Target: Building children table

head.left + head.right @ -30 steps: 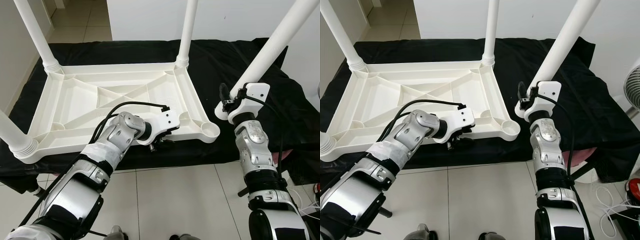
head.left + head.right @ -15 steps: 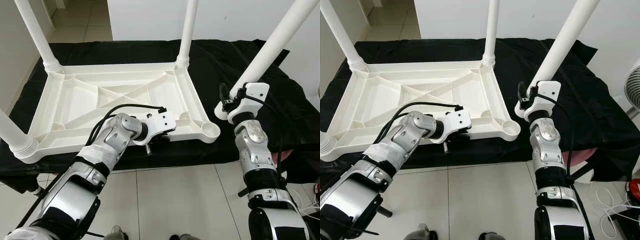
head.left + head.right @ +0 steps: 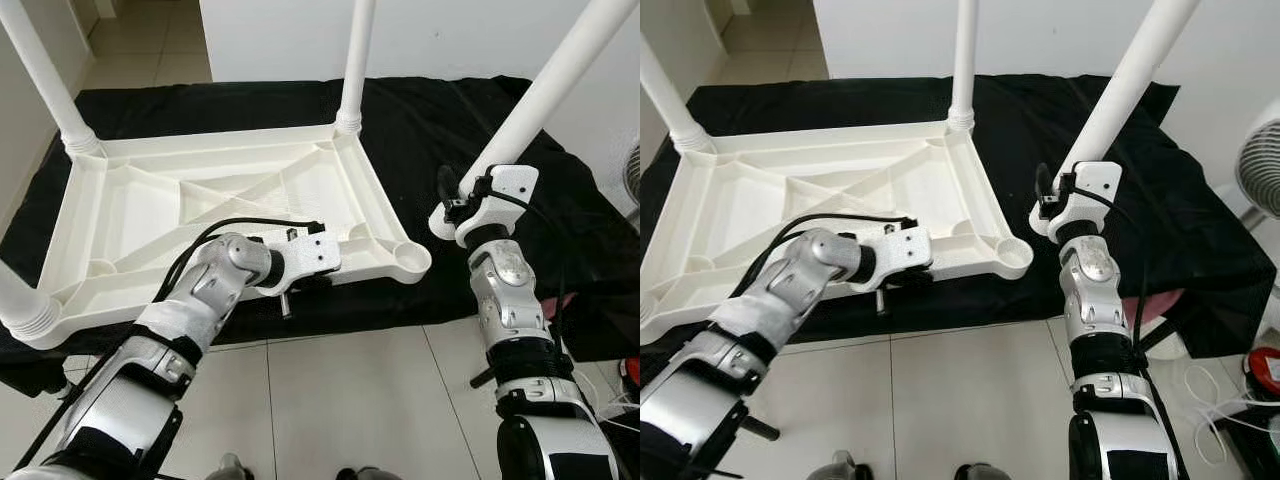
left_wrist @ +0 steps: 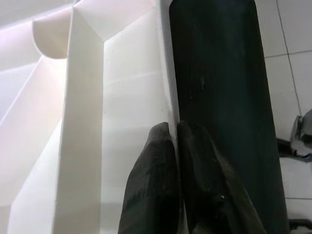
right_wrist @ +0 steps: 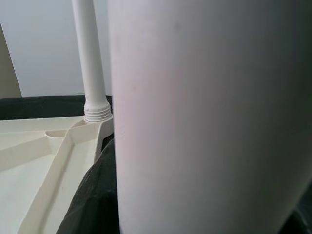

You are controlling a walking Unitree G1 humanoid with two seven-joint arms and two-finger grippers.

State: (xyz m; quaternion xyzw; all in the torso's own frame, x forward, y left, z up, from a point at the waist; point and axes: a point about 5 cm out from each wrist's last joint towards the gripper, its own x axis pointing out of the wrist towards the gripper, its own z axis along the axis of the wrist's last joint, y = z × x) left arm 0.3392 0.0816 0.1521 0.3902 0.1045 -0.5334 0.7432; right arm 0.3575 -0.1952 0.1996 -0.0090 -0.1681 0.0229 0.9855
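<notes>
White, stiff and light, the upside-down plastic table top (image 3: 230,200) lies on the black cloth (image 3: 440,130), our left gripper (image 4: 178,146) pinching its near rim, our right gripper (image 3: 462,205) holding the loose white plastic leg (image 3: 540,100).

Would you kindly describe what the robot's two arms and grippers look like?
Both arms are jointed silver metal segments with black bands. The left arm carries looping black cables to a white wrist housing; its fingers are long, black and rounded. The right arm has a white wrist block with black cabling.
</notes>
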